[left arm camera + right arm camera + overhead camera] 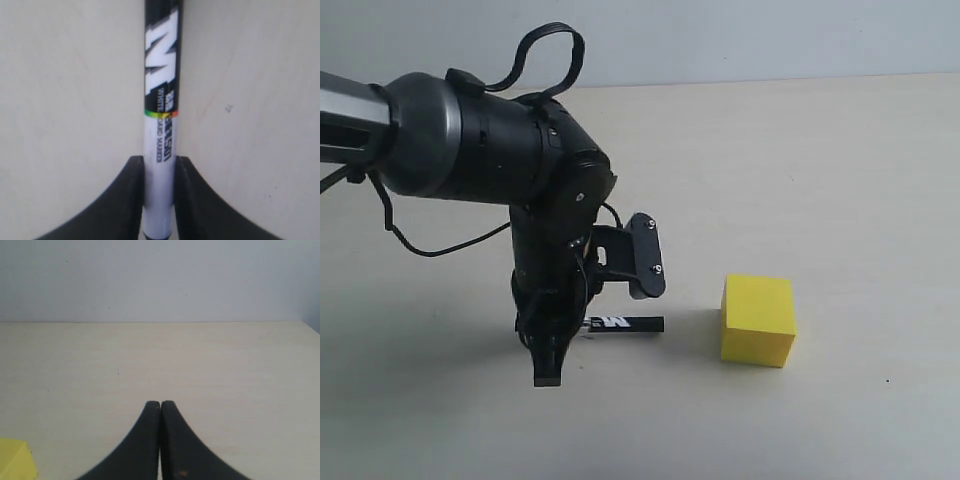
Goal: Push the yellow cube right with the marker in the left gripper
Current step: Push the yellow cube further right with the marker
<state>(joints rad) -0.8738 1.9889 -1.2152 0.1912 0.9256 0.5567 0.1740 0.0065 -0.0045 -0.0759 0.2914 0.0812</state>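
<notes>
The marker (625,324) lies level just above the table, its black cap pointing right toward the yellow cube (758,320), with a gap of most of a cube-width between them. My left gripper (552,352) is shut on the marker's white barrel. In the left wrist view the marker (161,115) runs up between the two black fingers (131,200) of the left gripper (159,165), which press on both its sides. The right gripper (160,405) is shut with nothing in it; a corner of the yellow cube (17,460) shows at that view's edge.
The pale wooden table (840,170) carries nothing else. A light wall (160,280) rises behind its far edge. The black camera bracket (645,256) on the left arm hangs above the marker, left of the cube.
</notes>
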